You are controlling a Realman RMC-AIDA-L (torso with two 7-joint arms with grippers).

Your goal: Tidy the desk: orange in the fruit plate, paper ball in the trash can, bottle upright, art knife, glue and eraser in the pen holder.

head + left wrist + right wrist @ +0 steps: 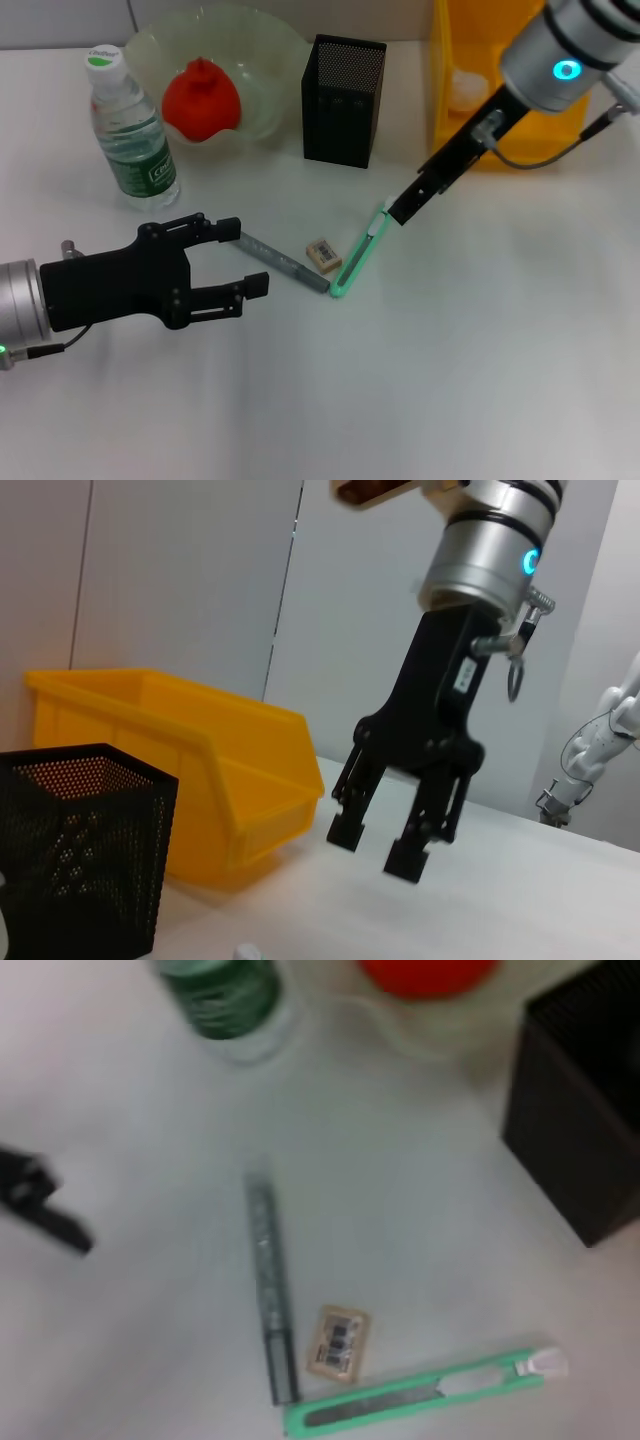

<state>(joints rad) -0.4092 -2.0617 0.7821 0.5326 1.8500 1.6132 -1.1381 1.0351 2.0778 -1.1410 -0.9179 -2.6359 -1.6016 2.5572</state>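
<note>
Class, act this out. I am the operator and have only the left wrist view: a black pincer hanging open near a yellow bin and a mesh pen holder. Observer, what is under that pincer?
Observer: The right pincer hangs at the white end of the green art knife, which lies flat.
Operator: What else needs putting away?
Observer: The eraser lies beside the knife, with the grey glue stick on its other side.
Operator: Where is the other arm?
Observer: The left pincer is open, by the glue stick's far end.
Operator: And the bottle?
Observer: The bottle stands upright.
</note>
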